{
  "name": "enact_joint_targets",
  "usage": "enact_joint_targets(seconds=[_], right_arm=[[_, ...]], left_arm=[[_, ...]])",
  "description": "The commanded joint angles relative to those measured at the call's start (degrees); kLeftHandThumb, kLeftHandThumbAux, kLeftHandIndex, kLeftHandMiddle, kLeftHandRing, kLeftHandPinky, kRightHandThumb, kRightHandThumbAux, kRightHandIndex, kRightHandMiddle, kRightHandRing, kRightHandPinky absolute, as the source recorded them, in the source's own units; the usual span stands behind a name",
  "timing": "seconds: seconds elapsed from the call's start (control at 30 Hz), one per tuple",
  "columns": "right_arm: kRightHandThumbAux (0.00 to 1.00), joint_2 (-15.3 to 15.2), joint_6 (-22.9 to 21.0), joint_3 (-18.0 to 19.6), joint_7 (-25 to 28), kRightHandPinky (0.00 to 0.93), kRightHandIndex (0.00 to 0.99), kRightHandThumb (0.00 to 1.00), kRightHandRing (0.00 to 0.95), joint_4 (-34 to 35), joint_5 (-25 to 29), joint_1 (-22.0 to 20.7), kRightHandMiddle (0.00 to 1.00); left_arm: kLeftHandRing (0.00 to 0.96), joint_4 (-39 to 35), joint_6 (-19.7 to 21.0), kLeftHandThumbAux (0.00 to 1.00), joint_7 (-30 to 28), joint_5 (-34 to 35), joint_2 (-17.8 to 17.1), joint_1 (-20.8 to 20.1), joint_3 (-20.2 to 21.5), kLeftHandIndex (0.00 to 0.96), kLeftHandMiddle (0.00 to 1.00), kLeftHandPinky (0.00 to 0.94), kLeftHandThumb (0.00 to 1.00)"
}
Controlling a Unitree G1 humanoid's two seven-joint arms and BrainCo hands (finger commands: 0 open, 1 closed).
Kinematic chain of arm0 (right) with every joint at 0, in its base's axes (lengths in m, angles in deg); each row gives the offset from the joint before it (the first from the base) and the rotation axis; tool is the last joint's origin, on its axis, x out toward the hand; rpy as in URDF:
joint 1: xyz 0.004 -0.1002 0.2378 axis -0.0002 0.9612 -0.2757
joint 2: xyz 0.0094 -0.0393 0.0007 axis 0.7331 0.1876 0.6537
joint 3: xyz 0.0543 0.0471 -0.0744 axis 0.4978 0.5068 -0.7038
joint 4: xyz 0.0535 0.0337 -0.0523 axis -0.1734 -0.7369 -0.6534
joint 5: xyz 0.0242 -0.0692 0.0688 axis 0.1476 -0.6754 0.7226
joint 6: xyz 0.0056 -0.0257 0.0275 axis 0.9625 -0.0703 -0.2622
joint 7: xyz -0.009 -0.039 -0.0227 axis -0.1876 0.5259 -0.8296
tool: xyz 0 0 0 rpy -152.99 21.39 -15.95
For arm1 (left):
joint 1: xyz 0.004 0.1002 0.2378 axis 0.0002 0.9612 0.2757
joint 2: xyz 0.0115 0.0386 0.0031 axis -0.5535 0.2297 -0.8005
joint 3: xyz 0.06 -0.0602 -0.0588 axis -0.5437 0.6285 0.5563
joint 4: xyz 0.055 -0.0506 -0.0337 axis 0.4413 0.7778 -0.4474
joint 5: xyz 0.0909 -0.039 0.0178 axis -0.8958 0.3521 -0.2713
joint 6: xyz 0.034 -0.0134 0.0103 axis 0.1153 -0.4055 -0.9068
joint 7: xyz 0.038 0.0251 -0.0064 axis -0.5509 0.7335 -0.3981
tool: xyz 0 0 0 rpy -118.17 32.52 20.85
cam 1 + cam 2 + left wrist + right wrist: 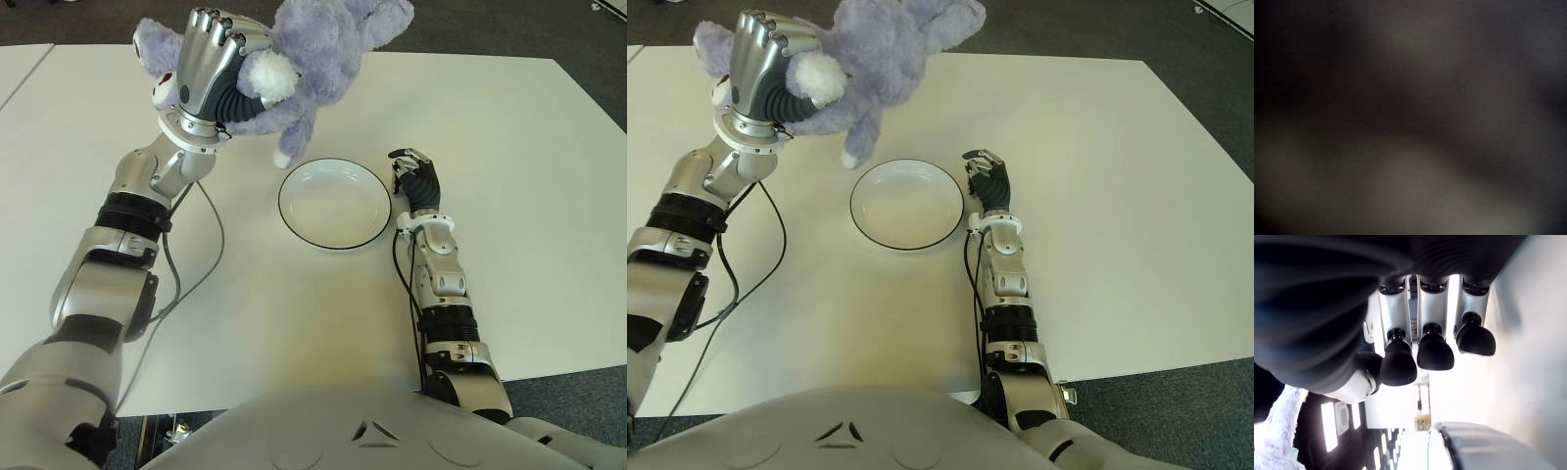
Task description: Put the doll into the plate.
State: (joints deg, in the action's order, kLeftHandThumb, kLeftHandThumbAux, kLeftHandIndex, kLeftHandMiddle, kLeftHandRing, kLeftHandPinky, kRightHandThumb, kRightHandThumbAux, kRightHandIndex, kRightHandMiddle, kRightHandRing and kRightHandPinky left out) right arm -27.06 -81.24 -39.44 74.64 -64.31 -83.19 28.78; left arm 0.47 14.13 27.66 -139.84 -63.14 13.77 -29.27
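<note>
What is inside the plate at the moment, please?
Nothing: the plate shows a bare white bowl. The doll hangs above its far-left rim in the left hand; the right hand shows beside its right edge.

Fluffy lavender doll (313, 59) with white paws hanging in the air at upper centre of frame. White, black-rimmed plate (335, 204) sitting empty mid-frame, below the doll.

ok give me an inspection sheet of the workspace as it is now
surface: white table, bare apart from the plate.
job's things: purple doll held up in the air, behind and left of the empty white plate.
clutter: nothing seen.
grippers: left hand closed on the doll; right hand right of the plate, fingers relaxed, holding nothing.
cables: black cable trailing from the left arm across the table.
surroundings: dark carpet around the table.
</note>
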Motion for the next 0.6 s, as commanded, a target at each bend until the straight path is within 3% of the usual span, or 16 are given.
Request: enact_joint_targets(seconds=[0.03,0.3,0.6], right_arm=[[0.722,1.4,-3.9,-0.4,-0.5,0.799,0.44,0.699,0.803,-5.9,-0.2,4.3,0.821],[0.722,1.8,-3.6,-0.5,-1.1,0.796,0.44,0.699,0.798,-6.3,-0.4,4.2,0.816],[0.722,1.9,-2.9,-0.7,-1.1,0.812,0.44,0.699,0.809,-6.5,-0.4,4.3,0.825]], left_arm=[[0.907,-0.2,0.9,0.818,4.6,-3.7,-1.9,-1.6,-3.3,0.858,0.917,0.898,0.344],[0.909,0.5,4.5,0.811,12.6,-10.7,-4.0,-3.4,-9.5,0.867,0.914,0.9,0.369],[0.912,-0.3,6.1,0.82,12.6,-11.8,-5.1,-3.4,-13.6,0.871,0.916,0.907,0.354]])
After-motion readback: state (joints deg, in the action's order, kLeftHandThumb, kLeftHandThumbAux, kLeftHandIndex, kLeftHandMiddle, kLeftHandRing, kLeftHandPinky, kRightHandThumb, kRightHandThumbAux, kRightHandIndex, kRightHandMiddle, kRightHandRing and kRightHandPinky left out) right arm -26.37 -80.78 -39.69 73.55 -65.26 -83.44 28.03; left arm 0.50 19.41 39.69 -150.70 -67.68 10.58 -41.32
